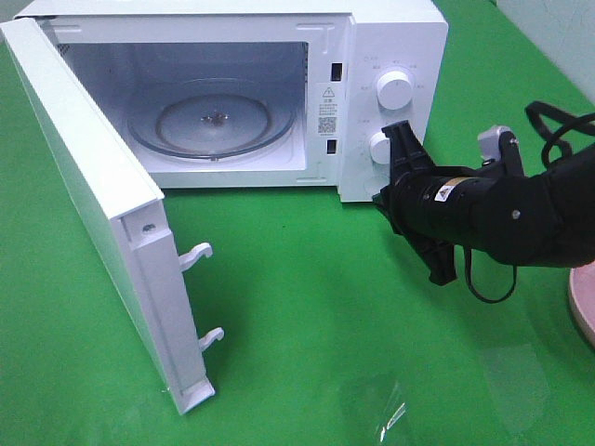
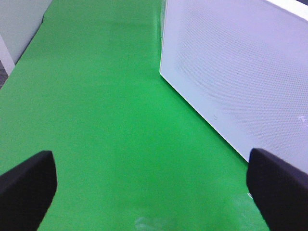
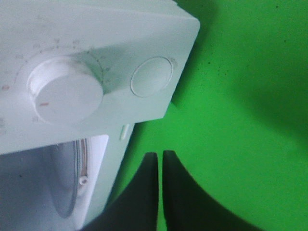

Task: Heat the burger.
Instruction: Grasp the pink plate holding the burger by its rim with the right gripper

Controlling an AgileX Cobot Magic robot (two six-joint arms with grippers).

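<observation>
Nearest, green table cover (image 1: 307,372) along the near edge. At far edge, microwave (image 1: 390,37), its door (image 1: 84,186) standing wide open to the left, glass turntable (image 1: 214,116) empty. Off the control panel's lower corner, right gripper (image 3: 157,159) clenched on nothing. By the door's outer face, left gripper (image 2: 149,159) spread wide, empty. No view shows the burger; likely on pink plate (image 1: 584,307), cut off at right edge. Step judged: loading. Next: fetch burger, set on turntable.

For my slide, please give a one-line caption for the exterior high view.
Microwave with its door swung open, glass turntable bare; the shut right gripper sits by the lower knob.
</observation>
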